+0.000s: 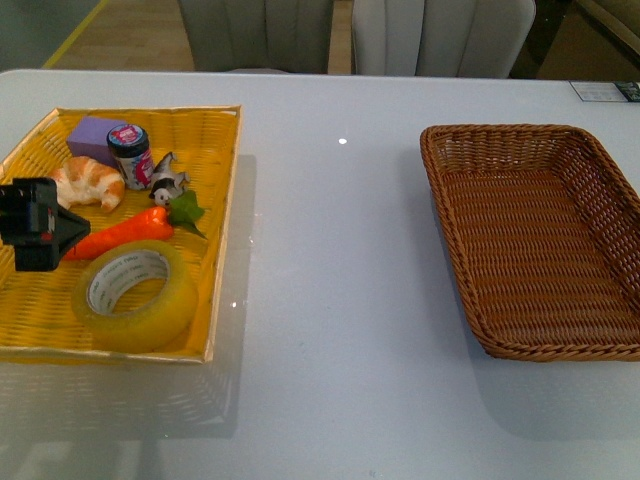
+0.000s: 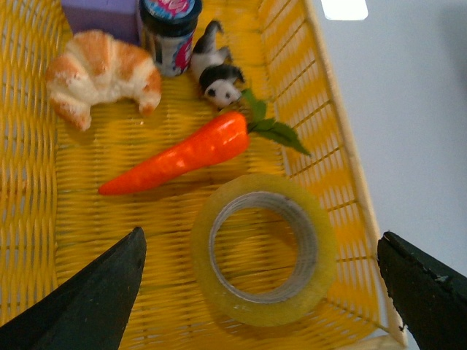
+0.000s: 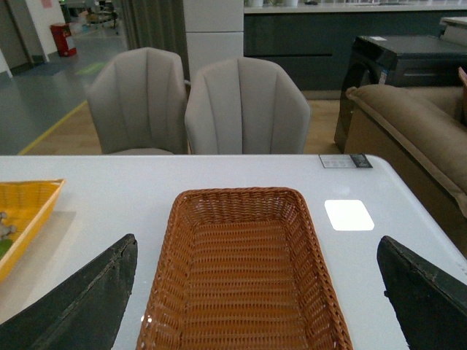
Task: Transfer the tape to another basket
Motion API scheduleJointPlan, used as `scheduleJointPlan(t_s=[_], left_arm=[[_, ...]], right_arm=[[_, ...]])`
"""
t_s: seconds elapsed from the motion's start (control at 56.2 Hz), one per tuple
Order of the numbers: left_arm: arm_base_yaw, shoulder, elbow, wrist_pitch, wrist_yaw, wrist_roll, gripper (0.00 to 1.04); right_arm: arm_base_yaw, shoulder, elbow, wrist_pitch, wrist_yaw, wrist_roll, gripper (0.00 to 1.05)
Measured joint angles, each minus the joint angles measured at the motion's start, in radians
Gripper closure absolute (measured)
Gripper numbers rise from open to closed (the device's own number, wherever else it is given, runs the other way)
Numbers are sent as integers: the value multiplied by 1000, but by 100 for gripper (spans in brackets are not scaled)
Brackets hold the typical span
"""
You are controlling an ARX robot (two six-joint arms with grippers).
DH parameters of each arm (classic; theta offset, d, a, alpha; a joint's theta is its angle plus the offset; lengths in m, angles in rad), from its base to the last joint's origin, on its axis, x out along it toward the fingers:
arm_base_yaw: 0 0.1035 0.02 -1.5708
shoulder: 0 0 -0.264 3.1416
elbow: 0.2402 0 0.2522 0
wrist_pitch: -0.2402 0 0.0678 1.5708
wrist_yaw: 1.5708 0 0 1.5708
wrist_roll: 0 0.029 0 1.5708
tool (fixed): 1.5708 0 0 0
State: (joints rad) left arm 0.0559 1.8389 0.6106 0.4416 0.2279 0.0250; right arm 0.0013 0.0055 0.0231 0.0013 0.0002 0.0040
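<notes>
The tape (image 1: 135, 295), a wide yellowish roll with a white core, lies flat in the near right corner of the yellow tray (image 1: 225, 230). My left gripper (image 1: 60, 228) hovers over the tray's left part, open and empty. In the left wrist view the tape (image 2: 255, 315) lies below and between the spread fingers of the left gripper (image 2: 261, 237). The dark brown wicker basket (image 1: 540, 250) stands empty on the right of the table. My right gripper (image 3: 257, 240) is open and empty short of the near end of the basket (image 3: 241, 292); it does not show in the front view.
The tray also holds a croissant (image 1: 90, 183), a toy carrot (image 1: 125, 232) just behind the tape, a small jar (image 1: 130, 155), a purple block (image 1: 92, 135) and a black-and-white animal figure (image 1: 168, 178). White table (image 1: 340, 260) lies between tray and basket. Chairs (image 1: 430, 35) stand behind.
</notes>
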Motion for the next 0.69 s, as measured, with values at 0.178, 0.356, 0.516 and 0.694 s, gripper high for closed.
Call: scheduleJointPlan(t_s=[0.178, 0.356, 0.516, 0.694], left_arm=[[7, 148, 56, 7, -5, 50, 9], [15, 229, 120, -4, -8, 78, 9], [19, 284, 169, -38, -8, 100, 9], [18, 339, 212, -64, -10, 137, 9]], right_arm=[[0, 0, 0, 0, 0, 0, 9], [0, 0, 0, 0, 0, 0, 9], [0, 0, 0, 0, 0, 0, 9], [0, 0, 0, 0, 0, 0, 9]])
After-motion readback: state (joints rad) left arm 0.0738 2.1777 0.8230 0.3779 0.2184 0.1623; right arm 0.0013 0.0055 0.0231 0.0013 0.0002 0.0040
